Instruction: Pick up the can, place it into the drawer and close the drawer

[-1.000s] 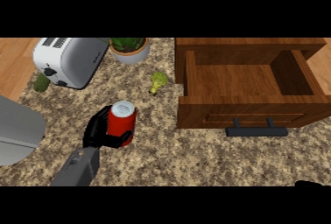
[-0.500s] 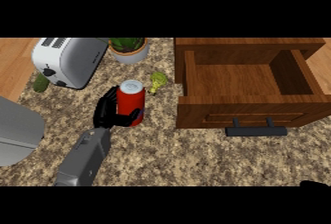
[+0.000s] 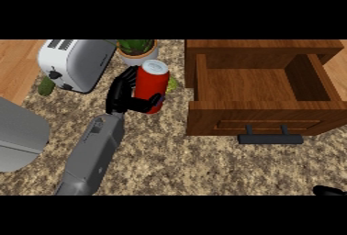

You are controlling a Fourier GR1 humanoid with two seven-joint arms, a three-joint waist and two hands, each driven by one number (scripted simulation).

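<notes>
Speckled granite covers the desk (image 3: 176, 160), with a toaster (image 3: 75, 64) and potted plant (image 3: 137, 49) at the back. Left robot hand (image 3: 125, 97) has its fingers curled round the can (image 3: 152, 86), carried near the open wooden drawer's (image 3: 261, 87) left wall. Risk here: the can could clip that wall on the way over if it travels too low. It's a red can, silver top, tilted slightly. Right robot hand (image 3: 329, 191) barely peeks in bottom right; can't tell its fingers.

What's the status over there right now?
Left hand shut on the red cylindrical metal can, left of the open wooden drawer. Right hand barely showing at lower right. Drawer's left wall between can and cavity.
</notes>
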